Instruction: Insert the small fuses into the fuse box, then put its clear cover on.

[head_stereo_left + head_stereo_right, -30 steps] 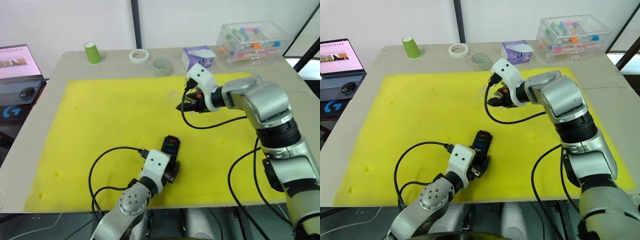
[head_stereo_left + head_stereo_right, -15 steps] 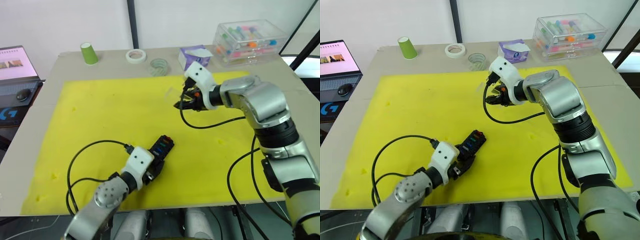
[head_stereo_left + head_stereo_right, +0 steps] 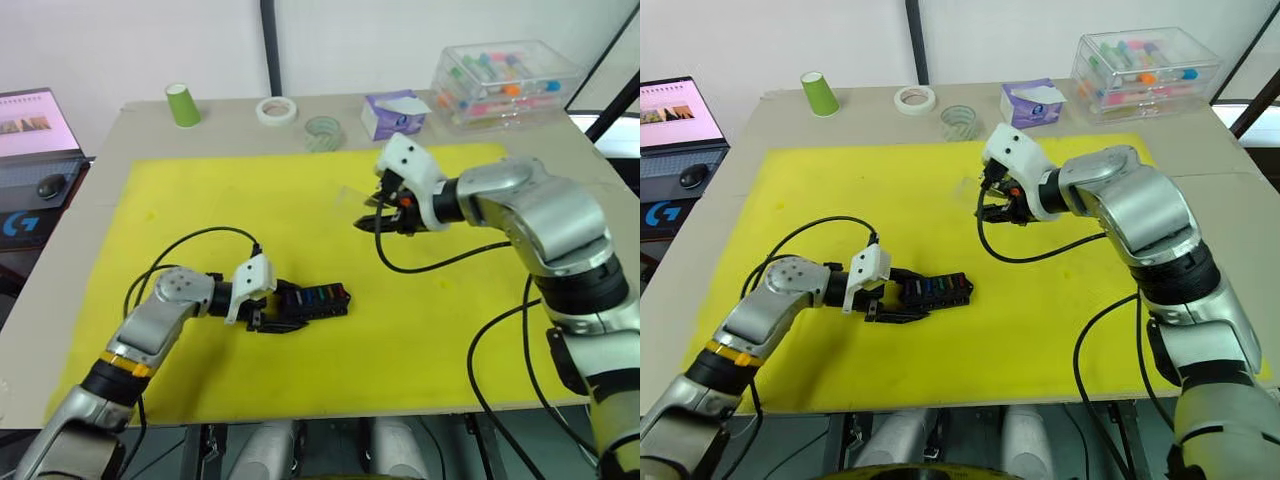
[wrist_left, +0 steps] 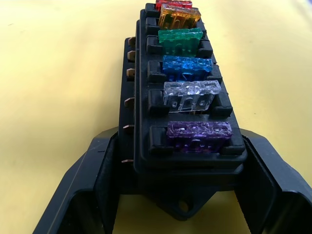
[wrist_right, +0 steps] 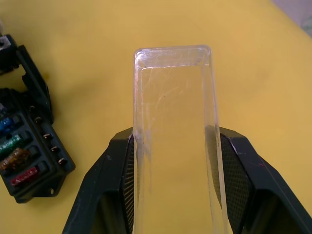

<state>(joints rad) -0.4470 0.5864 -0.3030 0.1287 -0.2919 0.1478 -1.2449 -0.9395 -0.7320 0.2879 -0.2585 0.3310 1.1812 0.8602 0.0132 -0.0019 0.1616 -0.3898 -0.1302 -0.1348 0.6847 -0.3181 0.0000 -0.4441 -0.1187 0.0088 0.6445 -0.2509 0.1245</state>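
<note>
- Swung round since a second ago, the fuse box [image 3: 928, 292] now lies crosswise on the yellow mat [image 3: 820, 190], the left gripper [image 3: 890, 298] clamped on its end.
- Six small fuses [image 4: 186, 95] fill its slots.
- Right gripper [image 5: 173, 161] pinches the clear cover [image 5: 173, 131] above the mat.
- Behind: green cup [image 3: 820, 93], tape rolls [image 3: 915, 98], apparently a tissue pack [image 3: 1030, 103].

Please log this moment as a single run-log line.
stage: fuses seated, cover pending | left claw: shut on fuse box | right claw: shut on clear cover, apart from box
</note>
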